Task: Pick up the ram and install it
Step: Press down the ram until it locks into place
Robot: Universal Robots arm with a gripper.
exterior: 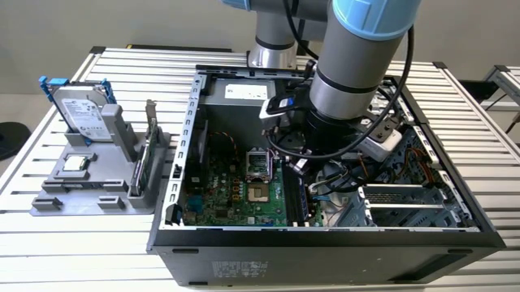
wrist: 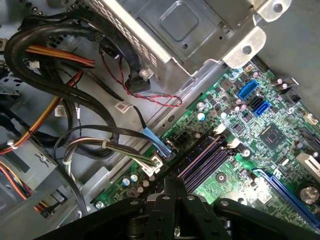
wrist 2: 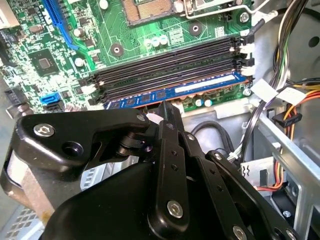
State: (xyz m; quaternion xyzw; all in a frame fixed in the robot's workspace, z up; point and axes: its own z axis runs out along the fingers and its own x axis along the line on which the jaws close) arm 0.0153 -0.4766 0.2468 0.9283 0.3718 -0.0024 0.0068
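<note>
The ram (wrist 2: 200, 86) is a long blue stick with a pale label. It stands in the memory slot nearest the motherboard's edge, between the white end latches. My gripper (wrist 2: 162, 107) is over its middle, black fingers closed together on its upper edge. In the first wrist view the gripper (wrist: 171, 186) meets the board beside the dark slots (wrist: 202, 160), and the ram is partly hidden under the fingers. In the exterior view the arm's wrist (exterior: 341, 121) reaches down into the open computer case (exterior: 325, 237) over the green motherboard (exterior: 235, 194).
Three more dark memory slots (wrist 2: 170, 57) lie beside the ram, with the CPU socket (wrist 2: 150, 10) beyond. Cable bundles (wrist: 75, 100) and a metal drive cage (wrist: 190, 35) crowd one side. Outside the case, a grey stand holds a hard drive (exterior: 81, 115), a square chip (exterior: 75, 163) and a card (exterior: 138, 164).
</note>
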